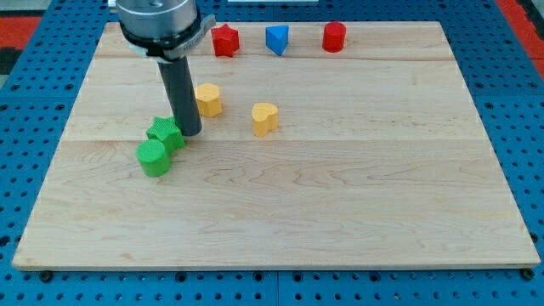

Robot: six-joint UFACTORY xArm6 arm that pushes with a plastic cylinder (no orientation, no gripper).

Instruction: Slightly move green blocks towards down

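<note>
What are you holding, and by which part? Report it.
Nothing is held. My tip only rests against the upper right side of the green star block, beside the green cylinder.

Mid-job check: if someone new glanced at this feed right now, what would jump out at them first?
The dark rod coming down from the view's top left, with my tip set against the right side of the green star-like block. A green cylinder touches that block just below and to its left. Next, the row along the board's top edge: a red star-like block, a blue block and another red block.
</note>
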